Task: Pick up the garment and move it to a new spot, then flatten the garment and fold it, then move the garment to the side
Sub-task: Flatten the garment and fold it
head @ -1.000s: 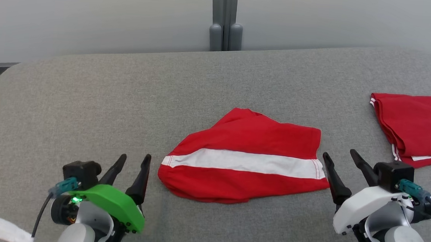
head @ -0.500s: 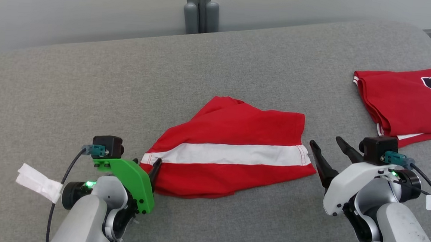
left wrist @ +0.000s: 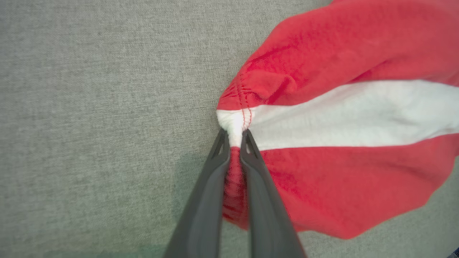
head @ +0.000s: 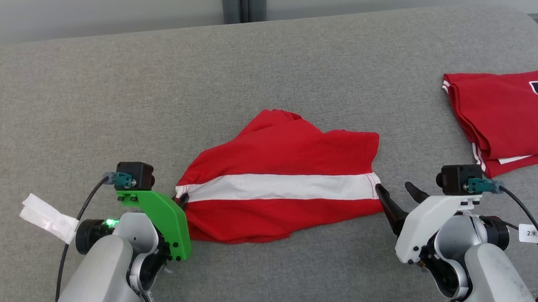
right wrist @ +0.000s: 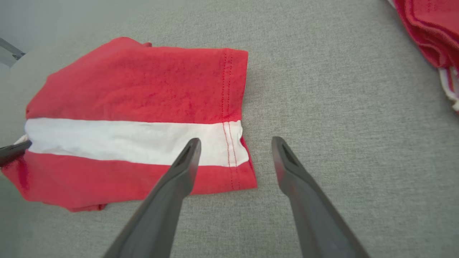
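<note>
**First corner pinched, lift not yet begun**

My left tool (left wrist: 233,134) is nearly closed on the garment (head: 280,189). Its two fingers pinch a small bunch of cloth at the left hem, right where the white stripe (head: 280,187) meets the edge. My right tool (right wrist: 236,140) stands wide open and holds nothing. It straddles the opposite hem, with one finger over the stripe and the other over bare tabletop (head: 114,90). From the wrist view I cannot say for sure whether those fingertips touch the cloth or hang just above it.

The garment lies rumpled near the middle of the tabletop, resting on it along its whole length, with its far edge bunched up. I judge that I am at the very start: one of two grips is made. Closing my right tool, lifting, carrying to a new spot, flattening, folding and setting aside all remain. A folded red jersey (head: 509,114) lies well apart at the right edge, which suggests where this one might go.
</note>
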Tool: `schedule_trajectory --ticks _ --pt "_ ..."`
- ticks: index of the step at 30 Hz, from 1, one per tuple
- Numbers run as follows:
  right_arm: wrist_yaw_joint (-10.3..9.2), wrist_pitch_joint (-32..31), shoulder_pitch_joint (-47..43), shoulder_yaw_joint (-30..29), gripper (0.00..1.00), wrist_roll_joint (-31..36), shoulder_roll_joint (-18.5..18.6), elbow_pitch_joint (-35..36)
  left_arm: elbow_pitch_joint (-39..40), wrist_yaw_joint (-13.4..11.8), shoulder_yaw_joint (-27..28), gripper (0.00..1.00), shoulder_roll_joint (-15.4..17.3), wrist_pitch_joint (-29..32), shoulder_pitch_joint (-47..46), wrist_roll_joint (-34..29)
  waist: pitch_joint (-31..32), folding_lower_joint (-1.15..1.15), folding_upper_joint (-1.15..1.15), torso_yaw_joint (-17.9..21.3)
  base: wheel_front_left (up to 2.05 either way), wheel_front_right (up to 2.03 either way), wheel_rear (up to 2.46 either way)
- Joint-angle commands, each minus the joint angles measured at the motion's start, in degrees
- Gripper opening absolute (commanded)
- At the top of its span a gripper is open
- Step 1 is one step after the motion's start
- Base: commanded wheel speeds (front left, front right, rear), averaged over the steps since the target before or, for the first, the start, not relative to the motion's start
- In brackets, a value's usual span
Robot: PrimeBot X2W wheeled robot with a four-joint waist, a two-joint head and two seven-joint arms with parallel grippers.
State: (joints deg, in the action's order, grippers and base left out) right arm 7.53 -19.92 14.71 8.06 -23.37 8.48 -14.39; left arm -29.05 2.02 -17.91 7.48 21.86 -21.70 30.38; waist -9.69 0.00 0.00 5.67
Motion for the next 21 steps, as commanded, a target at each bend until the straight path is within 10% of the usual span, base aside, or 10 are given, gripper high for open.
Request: schedule_trajectory --ticks 1,21 --pt "-0.09 -0.89 1.16 0.34 1.0 -0.41 0.54 -0.69 0.23 0.29 -0.04 0.0 -0.19 -0.52 0.59 0.24 -0.51 0.0 0.0 -0.45 0.0 0.0 0.0" --pt "-0.08 -2.04 7.97 5.32 1.0 -7.2 -0.06 -10.48 -0.29 1.61 -0.73 0.0 -0.31 -3.65 -1.84 1.27 -2.71 0.0 0.0 -2.12 0.0 0.0 0.0"
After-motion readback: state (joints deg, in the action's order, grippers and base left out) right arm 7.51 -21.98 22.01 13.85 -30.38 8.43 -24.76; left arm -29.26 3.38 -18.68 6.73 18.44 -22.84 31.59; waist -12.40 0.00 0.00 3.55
